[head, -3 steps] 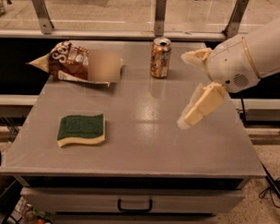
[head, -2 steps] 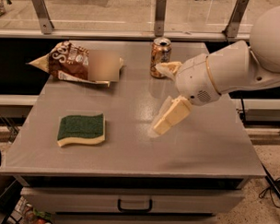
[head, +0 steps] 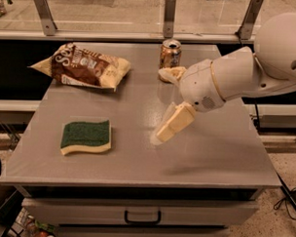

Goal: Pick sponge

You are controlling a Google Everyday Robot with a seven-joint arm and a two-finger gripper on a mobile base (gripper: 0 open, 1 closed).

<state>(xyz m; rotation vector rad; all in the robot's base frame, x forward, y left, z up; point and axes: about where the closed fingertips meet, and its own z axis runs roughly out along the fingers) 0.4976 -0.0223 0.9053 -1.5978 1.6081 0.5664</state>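
The sponge lies flat in the lower left of the smooth grey table, its rough dark green top over pale yellow foam with a wavy front edge. The gripper hangs over the table's centre, right of the sponge and well apart from it; its blunt cream fingers are spread wide, holding nothing. A crinkled brown-and-yellow snack bag rests at upper left, and a metal can stands upright at top centre
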